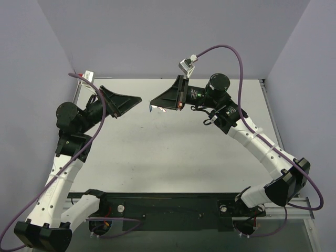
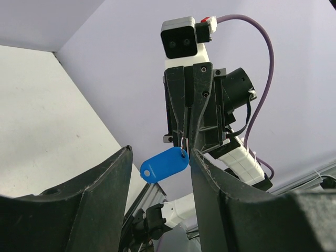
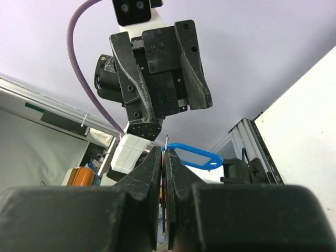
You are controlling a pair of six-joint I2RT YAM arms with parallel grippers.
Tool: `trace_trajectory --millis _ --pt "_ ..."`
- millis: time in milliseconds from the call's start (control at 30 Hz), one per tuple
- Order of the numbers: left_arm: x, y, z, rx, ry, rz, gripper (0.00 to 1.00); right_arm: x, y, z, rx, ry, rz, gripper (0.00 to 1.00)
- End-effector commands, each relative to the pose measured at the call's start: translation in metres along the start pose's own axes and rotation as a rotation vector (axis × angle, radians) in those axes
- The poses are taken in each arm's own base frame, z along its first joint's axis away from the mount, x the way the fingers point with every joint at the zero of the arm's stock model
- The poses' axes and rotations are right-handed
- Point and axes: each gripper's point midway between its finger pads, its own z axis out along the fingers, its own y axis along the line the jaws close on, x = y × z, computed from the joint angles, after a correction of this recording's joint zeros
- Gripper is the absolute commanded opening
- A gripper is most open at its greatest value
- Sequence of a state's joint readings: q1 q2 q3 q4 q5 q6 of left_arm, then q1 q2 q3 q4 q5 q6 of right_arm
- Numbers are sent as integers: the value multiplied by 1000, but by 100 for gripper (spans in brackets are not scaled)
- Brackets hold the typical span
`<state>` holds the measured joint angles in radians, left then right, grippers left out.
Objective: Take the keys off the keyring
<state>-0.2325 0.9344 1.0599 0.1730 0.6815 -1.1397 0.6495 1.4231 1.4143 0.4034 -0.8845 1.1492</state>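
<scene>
Keyring [image 2: 182, 146]: a thin metal ring, pinched at the very tips of the right gripper [image 2: 182, 136] and held in the air above the table [image 1: 173, 157]. The blue oblong tag [image 2: 164, 164] hangs from the ring just below those tips, slanted, its free end pointing away from the right gripper. It touches nothing else.

Right wrist view: a narrow metal sliver [image 3: 166, 184] stands edge-on in the slit between the two right fingers [image 3: 142, 178]. Cannot tell whether it is the key or the ring's wire. The key is not made out as a separate thing in any view.

Right gripper: jaws pressed together, clamped on the ring's metal, the fingers level and pointing at the opposite arm.

Left gripper [image 1: 129, 106]: faces the right gripper tip to tip, near it but not touching it, the ring or the tag. Its fingers [image 2: 105, 184] are spread well apart and hold nothing. From the left wrist camera the tag sits in the gap between them, further off.

A grey wrist camera [image 2: 181, 39] is mounted above the right gripper's jaws. A purple cable [image 1: 236, 58] arcs up behind the right gripper and runs back along its arm.
</scene>
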Motion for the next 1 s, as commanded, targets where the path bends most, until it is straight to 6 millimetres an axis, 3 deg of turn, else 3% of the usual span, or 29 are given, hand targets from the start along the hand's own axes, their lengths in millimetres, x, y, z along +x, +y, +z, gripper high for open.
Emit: trace_trajectory --millis 0,433,967 --pt "-13 -22 -3 72 -60 54 57 -5 14 3 -60 -27 -54 0" --pt "-15 -26 1 90 -49 59 53 -4 19 3 -93 -31 -49 0" --pt "-3 -19 2 112 8 21 49 -1 26 14 -123 -7 -43 0"
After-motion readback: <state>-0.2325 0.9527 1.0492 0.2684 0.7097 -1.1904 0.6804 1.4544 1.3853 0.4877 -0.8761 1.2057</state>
